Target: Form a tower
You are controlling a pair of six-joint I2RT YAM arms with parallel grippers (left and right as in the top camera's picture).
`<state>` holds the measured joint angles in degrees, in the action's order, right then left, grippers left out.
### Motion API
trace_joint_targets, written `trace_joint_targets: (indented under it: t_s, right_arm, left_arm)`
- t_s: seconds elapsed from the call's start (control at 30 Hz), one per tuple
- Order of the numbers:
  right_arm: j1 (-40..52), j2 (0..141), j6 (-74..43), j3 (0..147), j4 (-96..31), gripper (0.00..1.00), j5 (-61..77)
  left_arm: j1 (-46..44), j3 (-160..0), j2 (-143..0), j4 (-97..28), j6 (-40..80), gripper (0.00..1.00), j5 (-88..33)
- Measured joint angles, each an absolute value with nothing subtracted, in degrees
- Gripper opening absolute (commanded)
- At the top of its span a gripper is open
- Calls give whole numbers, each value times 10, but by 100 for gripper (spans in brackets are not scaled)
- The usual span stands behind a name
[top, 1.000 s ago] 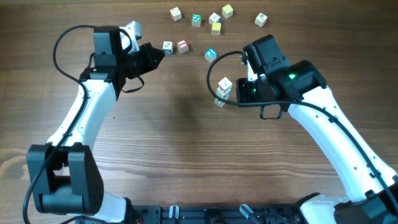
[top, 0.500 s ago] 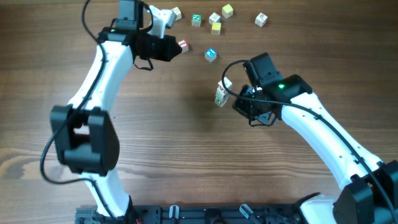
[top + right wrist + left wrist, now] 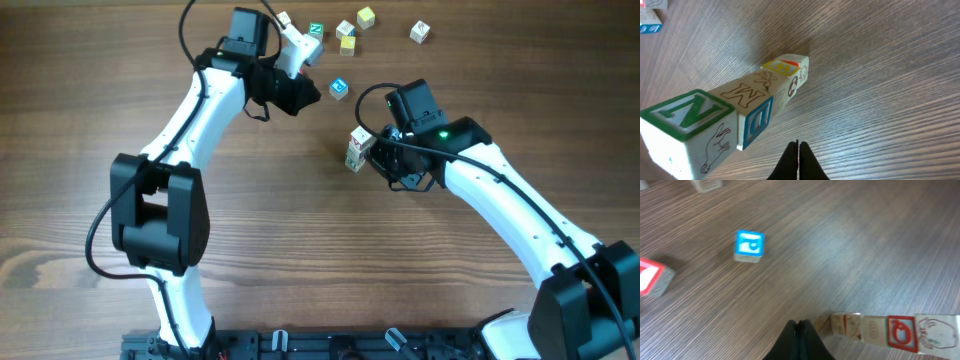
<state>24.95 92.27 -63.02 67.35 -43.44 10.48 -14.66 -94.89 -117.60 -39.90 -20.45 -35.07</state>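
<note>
the right gripper (image 3: 798, 146) has its fingers pressed together on nothing, and the tower (image 3: 740, 112) stands just ahead of its tips and a little to their left, apart from them, with a green n cube on top and an m face beneath. the left gripper (image 3: 799, 326) is likewise pinched tight and empty, with the tower close off to its right, a blue cube (image 3: 749, 245) well ahead to its left and a red cube (image 3: 650, 277) farther left, all on the wood table (image 3: 840, 240)

Tower (image 3: 747, 97): painted wooden cubes, matt. Table (image 3: 300, 250): brown wood-grain, smooth, matt.
</note>
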Motion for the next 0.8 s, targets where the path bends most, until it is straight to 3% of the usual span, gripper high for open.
trace_joint_targets:
  t_s: [0.8]
  right_arm:
    - [249,936,-668,674,-402,4,88]
  left_arm:
    - [-204,-949,-1176,-430,-255,4,-370]
